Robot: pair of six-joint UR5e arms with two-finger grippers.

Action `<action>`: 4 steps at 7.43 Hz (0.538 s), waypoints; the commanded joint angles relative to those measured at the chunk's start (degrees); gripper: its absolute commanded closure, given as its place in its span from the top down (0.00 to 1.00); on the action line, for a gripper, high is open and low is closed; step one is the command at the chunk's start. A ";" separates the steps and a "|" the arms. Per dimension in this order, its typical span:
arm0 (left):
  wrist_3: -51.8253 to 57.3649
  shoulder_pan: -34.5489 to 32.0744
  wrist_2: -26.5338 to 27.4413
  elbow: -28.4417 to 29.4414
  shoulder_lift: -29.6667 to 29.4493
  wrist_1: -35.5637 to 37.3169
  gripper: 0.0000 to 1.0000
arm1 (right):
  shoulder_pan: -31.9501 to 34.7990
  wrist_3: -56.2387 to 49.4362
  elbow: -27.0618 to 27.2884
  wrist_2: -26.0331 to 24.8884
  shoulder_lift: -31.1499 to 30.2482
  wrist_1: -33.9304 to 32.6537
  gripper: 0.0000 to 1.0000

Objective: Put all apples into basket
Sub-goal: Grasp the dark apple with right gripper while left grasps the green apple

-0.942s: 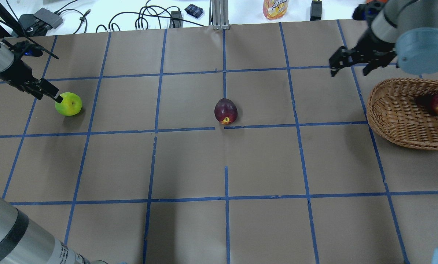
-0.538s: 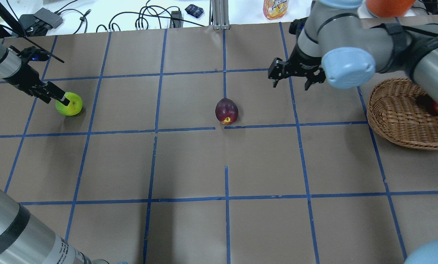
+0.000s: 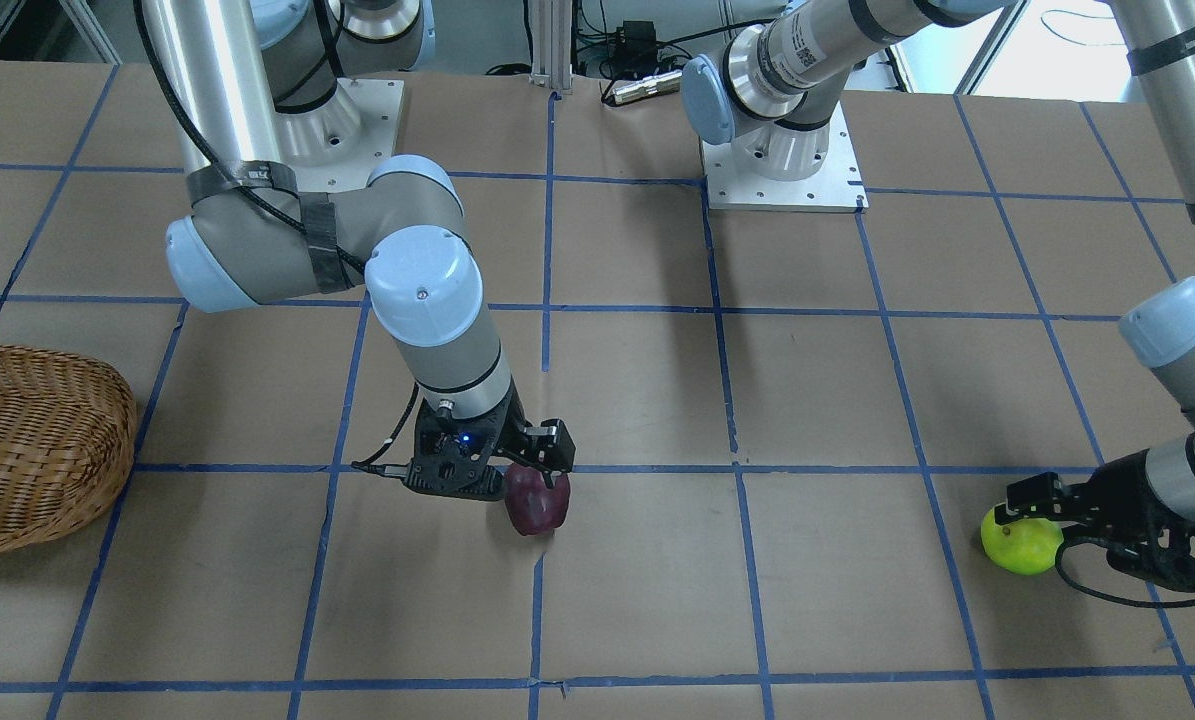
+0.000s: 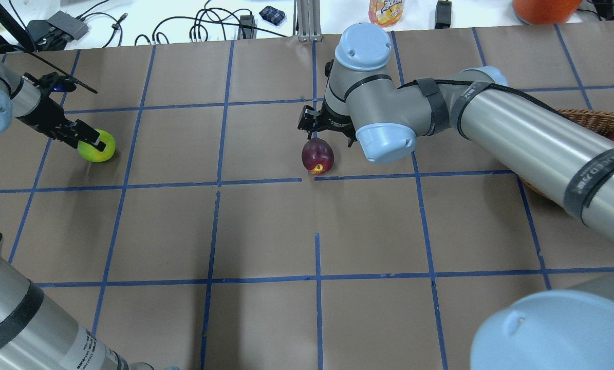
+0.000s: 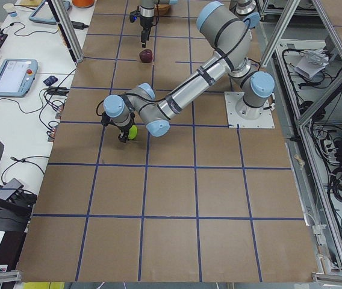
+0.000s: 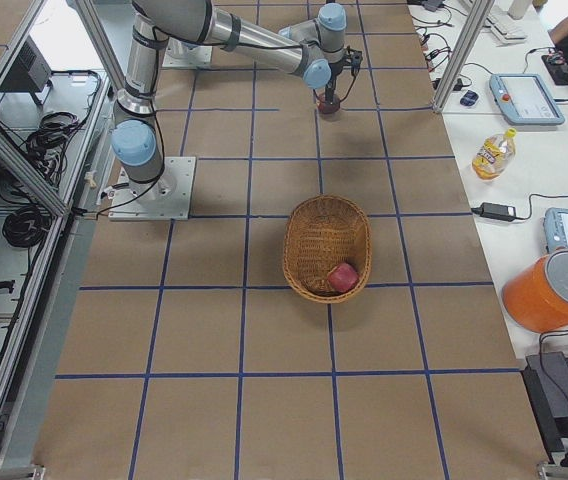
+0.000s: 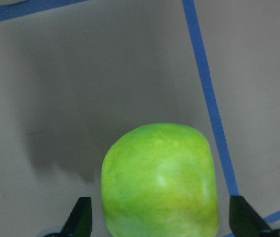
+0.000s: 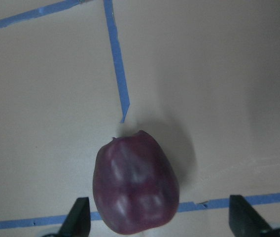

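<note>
One apple is done: the red apple [image 6: 341, 277] lies inside the basket [image 6: 314, 235], at the right end of the bench [image 4: 265, 231]. Two are left, and I am on the grab step for both at once.

My right end effector [image 8: 162, 222] is open, still above the dark purple apple [image 8: 135, 190] in the middle of the bench. The apple sits closer to one finger than the other. My left end effector [image 7: 162, 222] is open too, around the green apple [image 7: 159, 177] at the left end, with a small gap on each side.

Next I think I should lower the right one, squeeze both shut gently, lift, and carry the apples to the basket. The green one has the long trip.

The apples are round, smooth and shiny, so they could roll or slip. The purple one lies on its side. The basket is bumpy woven wicker, oval and shallow. The bench wears flat brown paper with blue tape lines.
</note>
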 commanded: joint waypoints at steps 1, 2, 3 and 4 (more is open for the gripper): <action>-4.31 0.00 0.12 0.28 -0.02 0.03 0.36 | 0.46 0.11 0.11 0.19 3.40 -2.63 1.00; -5.29 -0.09 0.30 1.07 0.77 -0.57 0.26 | 0.46 -0.41 0.37 1.94 4.90 -2.63 1.00; -8.87 -1.30 -0.05 1.42 1.90 -2.76 0.25 | 0.46 -0.33 0.46 2.65 5.26 -2.55 1.00; -19.96 -3.49 -6.14 1.60 5.05 -7.74 0.25 | 0.46 -0.24 0.55 2.74 5.44 -2.55 1.00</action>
